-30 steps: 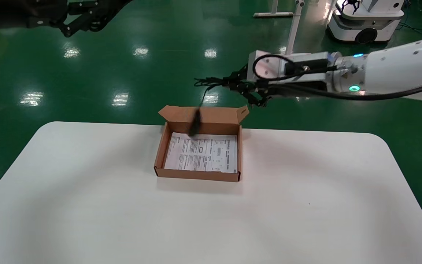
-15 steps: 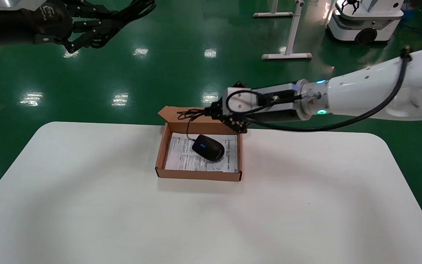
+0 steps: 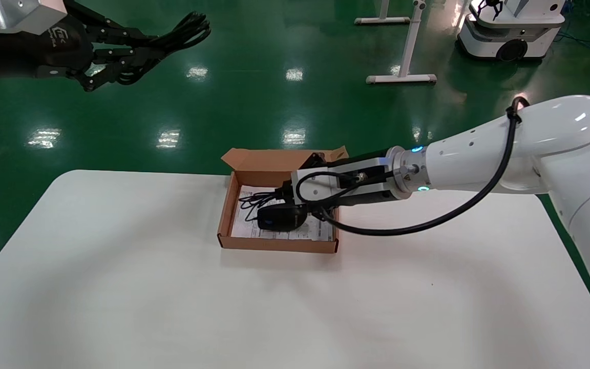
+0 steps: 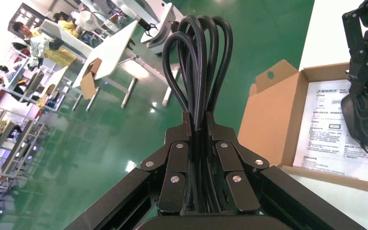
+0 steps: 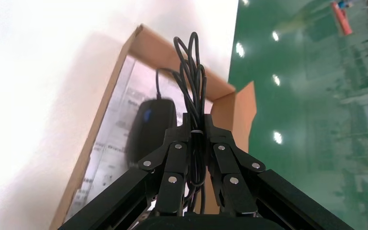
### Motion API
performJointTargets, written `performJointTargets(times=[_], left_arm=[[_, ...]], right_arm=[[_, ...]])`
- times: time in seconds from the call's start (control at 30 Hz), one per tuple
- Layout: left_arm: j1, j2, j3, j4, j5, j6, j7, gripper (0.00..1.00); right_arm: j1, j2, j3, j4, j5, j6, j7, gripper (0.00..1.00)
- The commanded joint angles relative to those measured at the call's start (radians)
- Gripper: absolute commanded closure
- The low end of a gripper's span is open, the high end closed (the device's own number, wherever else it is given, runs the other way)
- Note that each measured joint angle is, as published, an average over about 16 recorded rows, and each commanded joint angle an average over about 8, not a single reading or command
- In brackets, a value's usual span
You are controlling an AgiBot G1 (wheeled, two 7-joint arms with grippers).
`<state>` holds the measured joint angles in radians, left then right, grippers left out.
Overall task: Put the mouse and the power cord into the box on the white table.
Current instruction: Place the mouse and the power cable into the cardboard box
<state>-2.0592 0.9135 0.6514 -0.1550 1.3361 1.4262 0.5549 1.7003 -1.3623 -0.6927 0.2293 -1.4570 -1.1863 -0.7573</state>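
Now lowered over the box [image 3: 233, 202], right gripper [image 3: 280, 197] clamped on the bundled cable of the mouse [image 3: 277, 218], resting on the box's sheet, ready for release; power cord [image 3: 182, 33] pinched by left gripper [image 3: 146, 51], far beyond the box.

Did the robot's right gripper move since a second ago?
Yes. The right gripper has come down and nearer, from above and behind the box's lid flap to above the box, where the mouse now rests, its cable still gripped.
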Motion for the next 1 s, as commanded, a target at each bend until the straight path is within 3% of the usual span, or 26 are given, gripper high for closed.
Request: performJointTargets(times=[0.03, 0.67, 1.0], left_arm=[[-0.002, -0.002, 0.001, 0.001, 0.002, 0.003, 0.001, 1.0], [0.015, 0.025, 0.031, 0.007, 0.039, 0.036, -0.023, 1.0], [0.119, 0.141, 0.03, 0.026, 0.026, 0.015, -0.005, 1.0]], right_arm=[[-0.008, -0.001, -0.016, 0.019, -0.002, 0.009, 0.016, 0.01], [0.016, 0.018, -0.084, 0.031, 0.077, 0.034, 0.052, 0.0], [0.136, 0.159, -0.046, -0.085, 0.129, -0.011, 0.046, 0.0]])
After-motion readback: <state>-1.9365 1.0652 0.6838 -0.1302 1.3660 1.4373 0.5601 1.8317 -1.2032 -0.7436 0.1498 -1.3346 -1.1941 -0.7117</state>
